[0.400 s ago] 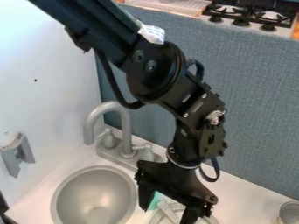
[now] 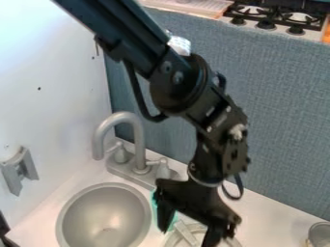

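A black gripper (image 2: 187,237) hangs low with fingers wide apart, holding nothing, at a round grey lid (image 2: 186,234) and a green item (image 2: 172,221) on the counter (image 2: 270,216), right of the sink's (image 2: 103,210) rim.

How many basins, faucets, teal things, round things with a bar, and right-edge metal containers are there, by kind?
Sink basin: 1
Faucet: 1
Teal thing, partly hidden, by the spread jaws: 1
Round thing with a grey bar, partly hidden, by the jaws: 1
Metal container, cut off at right edge: 1
Total: 5
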Robot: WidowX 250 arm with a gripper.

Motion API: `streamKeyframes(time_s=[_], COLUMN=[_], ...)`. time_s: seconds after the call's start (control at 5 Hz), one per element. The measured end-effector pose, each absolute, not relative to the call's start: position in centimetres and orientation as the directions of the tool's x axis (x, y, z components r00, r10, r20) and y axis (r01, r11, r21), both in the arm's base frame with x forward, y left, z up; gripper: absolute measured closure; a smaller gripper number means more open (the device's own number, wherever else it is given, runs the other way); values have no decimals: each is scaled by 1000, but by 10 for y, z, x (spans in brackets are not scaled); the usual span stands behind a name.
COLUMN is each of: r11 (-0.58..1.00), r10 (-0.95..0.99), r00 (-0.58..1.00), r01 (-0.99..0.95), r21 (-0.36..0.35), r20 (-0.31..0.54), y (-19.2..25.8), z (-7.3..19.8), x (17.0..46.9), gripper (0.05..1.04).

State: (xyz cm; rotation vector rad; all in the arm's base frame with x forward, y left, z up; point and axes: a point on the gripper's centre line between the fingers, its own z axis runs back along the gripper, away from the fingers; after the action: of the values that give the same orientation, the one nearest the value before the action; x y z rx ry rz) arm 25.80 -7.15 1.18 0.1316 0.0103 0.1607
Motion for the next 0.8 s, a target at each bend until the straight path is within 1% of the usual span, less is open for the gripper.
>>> streamKeyframes(time_s=[0.2, 0.4, 0.6, 0.8], r11=[976, 974, 974, 975], r10=[186, 189, 192, 172], r00=[982, 982, 980, 984], r01=[-187, -190, -196, -177], r21=[114, 126, 117, 136], r20=[21, 27, 40, 46], y=[-61, -52, -41, -29], z=[2, -13, -21, -25], x=[278, 299, 313, 324], gripper=[83, 83, 83, 83])
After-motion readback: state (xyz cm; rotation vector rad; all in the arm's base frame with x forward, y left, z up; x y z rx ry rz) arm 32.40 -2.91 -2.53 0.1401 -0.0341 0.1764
